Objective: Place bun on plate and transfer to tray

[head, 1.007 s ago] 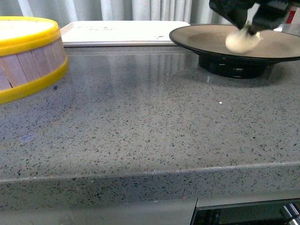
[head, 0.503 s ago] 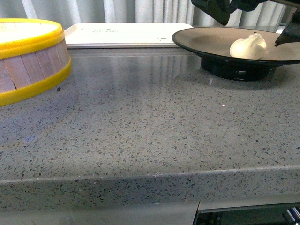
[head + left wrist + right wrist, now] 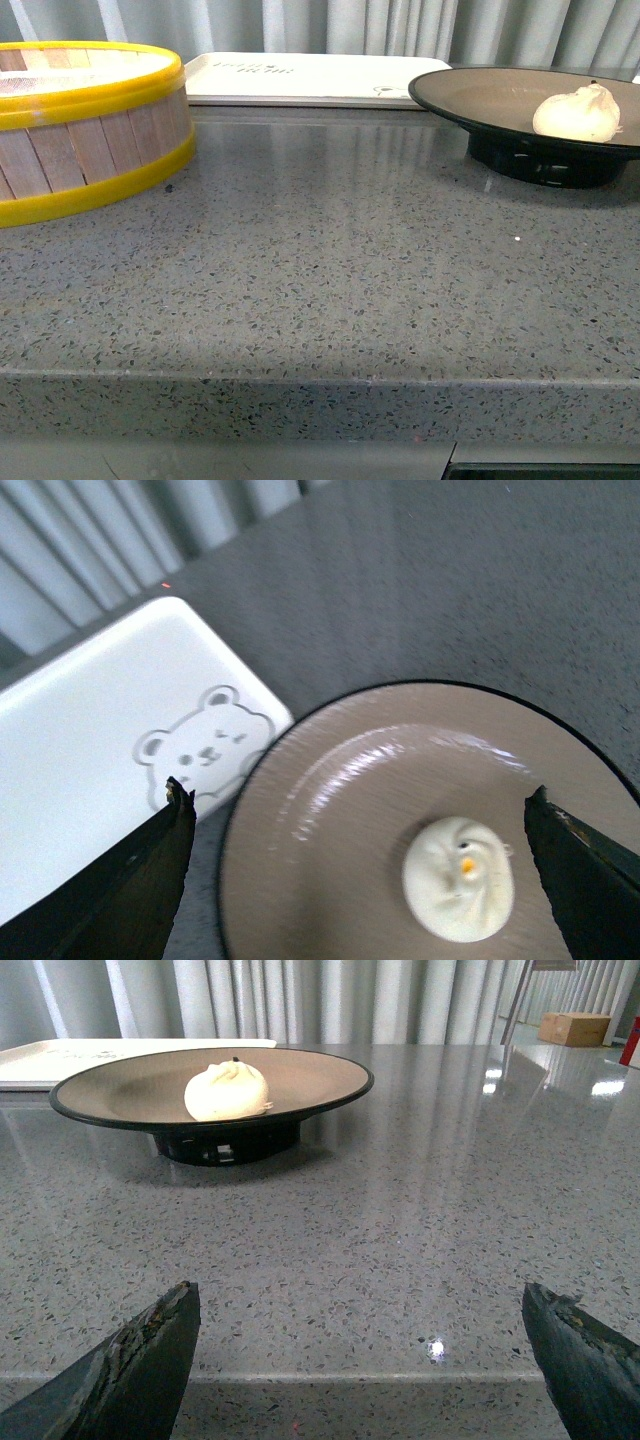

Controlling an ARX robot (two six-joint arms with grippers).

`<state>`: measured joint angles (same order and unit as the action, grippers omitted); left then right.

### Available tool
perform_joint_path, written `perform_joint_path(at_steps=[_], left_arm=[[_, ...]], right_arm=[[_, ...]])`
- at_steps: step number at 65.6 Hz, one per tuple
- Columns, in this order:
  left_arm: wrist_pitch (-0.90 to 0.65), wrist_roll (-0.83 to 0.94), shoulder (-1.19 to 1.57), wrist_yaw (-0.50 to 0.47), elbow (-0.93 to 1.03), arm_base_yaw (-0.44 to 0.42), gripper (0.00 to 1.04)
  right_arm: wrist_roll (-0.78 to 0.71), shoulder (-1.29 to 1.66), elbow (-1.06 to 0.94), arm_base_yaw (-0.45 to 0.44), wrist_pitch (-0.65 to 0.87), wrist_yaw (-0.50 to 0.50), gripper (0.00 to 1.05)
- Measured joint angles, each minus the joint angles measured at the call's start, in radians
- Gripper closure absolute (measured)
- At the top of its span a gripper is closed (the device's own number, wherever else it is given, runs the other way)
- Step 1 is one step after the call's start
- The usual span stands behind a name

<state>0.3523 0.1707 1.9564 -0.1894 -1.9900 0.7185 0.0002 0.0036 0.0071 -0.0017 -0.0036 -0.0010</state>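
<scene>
- One small, soft white bun with a pleated top sits on the tan inner face of the round, black-rimmed plate.
- Left pincer hangs above the plate, spread wide, with the bun below it and clear of both fingers.
- Right pincer, also spread and empty, is low over the worktop, well apart from the plate.
- Cream tray with rounded corners lies just beside the plate.
- Glossy grey speckled worktop; pale curtains behind.
</scene>
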Motion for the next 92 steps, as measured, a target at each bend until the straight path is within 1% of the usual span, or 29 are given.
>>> perform_joint_path(at_steps=[8, 11, 17, 21, 24, 29, 34, 36, 41, 44, 47, 50, 51, 55, 58, 60, 65, 70, 72, 75, 78, 92], left_arm=[[-0.118, 0.005, -0.209, 0.011, 0.229, -0.084, 0.07], [-0.164, 0.013, -0.309, 0.016, 0.341, -0.130, 0.07], [-0.199, 0.013, -0.534, 0.077, 0.587, -0.249, 0.07], [-0.200, 0.013, -0.608, 0.103, 0.662, -0.299, 0.07], [-0.199, 0.013, -0.704, 0.150, 0.756, -0.382, 0.07], [-0.193, 0.017, -0.788, 0.191, 0.833, -0.475, 0.07], [-0.184, 0.021, -0.867, 0.237, 0.903, -0.592, 0.07], [-0.182, 0.022, -0.883, 0.247, 0.919, -0.621, 0.07], [-0.185, 0.024, -0.939, 0.296, 0.976, -0.735, 0.07], [-0.267, -0.014, -0.974, 0.306, 1.035, -0.787, 0.13], [-0.392, -0.070, -1.023, 0.357, 1.128, -0.853, 0.22], [-0.469, -0.100, -1.064, 0.400, 1.205, -0.906, 0.29], [-0.499, -0.111, -1.083, 0.432, 1.242, -0.933, 0.33], [-0.556, -0.134, -1.125, 0.493, 1.328, -0.997, 0.42], [-0.595, -0.146, -1.159, 0.555, 1.405, -1.061, 0.51], [-0.612, -0.151, -1.176, 0.568, 1.446, -1.086, 0.56], [-0.633, -0.159, -1.210, 0.539, 1.529, -1.091, 0.69], [-0.647, -0.163, -1.259, 0.507, 1.605, -1.050, 0.83], [-0.650, -0.164, -1.268, 0.499, 1.617, -1.038, 0.87], [-0.658, -0.166, -1.304, 0.474, 1.654, -1.010, 0.95], [-0.663, -0.171, -1.329, 0.455, 1.678, -0.990, 1.01], [-0.668, -0.172, -1.443, 0.353, 1.804, -0.890, 1.01]], right_arm=[[0.000, 0.000, 0.000, 0.000, 0.000, 0.000, 0.08], [0.000, 0.000, 0.000, 0.000, 0.000, 0.000, 0.08], [0.000, 0.000, 0.000, 0.000, 0.000, 0.000, 0.08], [0.000, 0.000, 0.000, 0.000, 0.000, 0.000, 0.08], [0.000, 0.000, 0.000, 0.000, 0.000, 0.000, 0.08], [0.000, 0.000, 0.000, 0.000, 0.000, 0.000, 0.08], [0.000, 0.000, 0.000, 0.000, 0.000, 0.000, 0.08], [0.000, 0.000, 0.000, 0.000, 0.000, 0.000, 0.08], [0.000, 0.000, 0.000, 0.000, 0.000, 0.000, 0.08], [0.000, 0.000, 0.000, 0.000, 0.000, 0.000, 0.08], [0.000, 0.000, 0.000, 0.000, 0.000, 0.000, 0.08], [0.000, 0.000, 0.000, 0.000, 0.000, 0.000, 0.08], [0.000, 0.000, 0.000, 0.000, 0.000, 0.000, 0.08], [0.000, 0.000, 0.000, 0.000, 0.000, 0.000, 0.08], [0.000, 0.000, 0.000, 0.000, 0.000, 0.000, 0.08], [0.000, 0.000, 0.000, 0.000, 0.000, 0.000, 0.08], [0.000, 0.000, 0.000, 0.000, 0.000, 0.000, 0.08], [0.000, 0.000, 0.000, 0.000, 0.000, 0.000, 0.08], [0.000, 0.000, 0.000, 0.000, 0.000, 0.000, 0.08], [0.000, 0.000, 0.000, 0.000, 0.000, 0.000, 0.08], [0.000, 0.000, 0.000, 0.000, 0.000, 0.000, 0.08], [0.000, 0.000, 0.000, 0.000, 0.000, 0.000, 0.08]])
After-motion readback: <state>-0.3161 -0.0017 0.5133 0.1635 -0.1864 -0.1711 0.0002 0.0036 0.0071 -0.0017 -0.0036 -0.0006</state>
